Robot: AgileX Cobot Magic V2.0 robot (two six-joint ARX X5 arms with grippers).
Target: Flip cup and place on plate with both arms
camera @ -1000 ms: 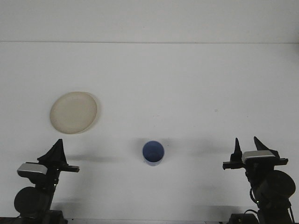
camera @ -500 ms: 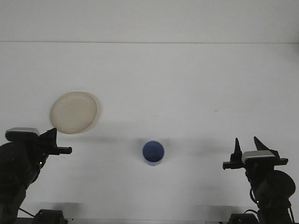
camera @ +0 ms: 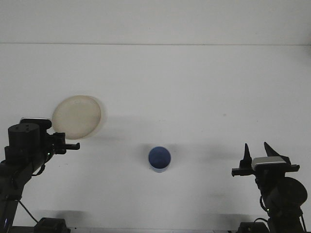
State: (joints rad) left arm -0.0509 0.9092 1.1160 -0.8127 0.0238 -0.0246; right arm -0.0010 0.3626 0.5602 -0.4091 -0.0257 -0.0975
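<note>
A blue cup (camera: 159, 159) stands on a white table (camera: 194, 87). Its open mouth faces up, so the inside shows (it is a darker blue in there). The cup is the landmark here.

A round cream plate (camera: 77, 117) lies flat on the table, up and to the left of the cup and well apart from it. Nothing sits on the plate.

The left gripper (camera: 65, 141) is far to the left of the cup, a bit higher in the picture. It sits just at the lower edge of the plate, and its dark body covers a small part of the rim from this view. Whether it touches the plate is hard to tell. Whether its jaws are wide or narrow cannot be told either, since the fingers are seen from a poor angle.

The right gripper (camera: 257, 149) is far to the right of the cup, at about the same height. Its two black fingers (camera: 247, 151) point up with a wide gap between them, and they hold nothing.
</note>
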